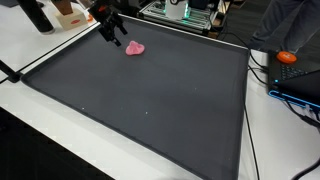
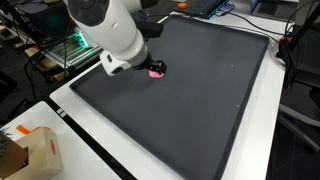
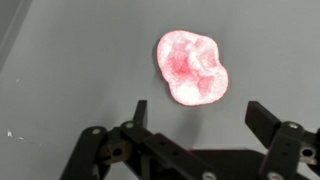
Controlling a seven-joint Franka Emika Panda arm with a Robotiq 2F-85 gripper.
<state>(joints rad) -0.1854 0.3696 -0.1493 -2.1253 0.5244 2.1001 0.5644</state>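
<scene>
A small pink crumpled object [image 3: 192, 68] lies on the dark grey mat [image 3: 70, 70]. The wrist view puts it just beyond my gripper [image 3: 200, 115], whose two black fingers stand wide apart with nothing between them. In both exterior views the pink object [image 1: 134, 48] [image 2: 157, 71] rests near one end of the mat [image 1: 150, 100], with the gripper [image 1: 116, 38] hanging just above and beside it, not touching. The white arm [image 2: 110, 30] hides part of the gripper in an exterior view.
The mat [image 2: 200, 100] covers most of a white table [image 1: 30, 55]. A cardboard box [image 2: 35, 150] sits at a table corner. Cables and an orange object [image 1: 287, 57] lie past one mat edge. Equipment [image 1: 180, 12] stands behind the table.
</scene>
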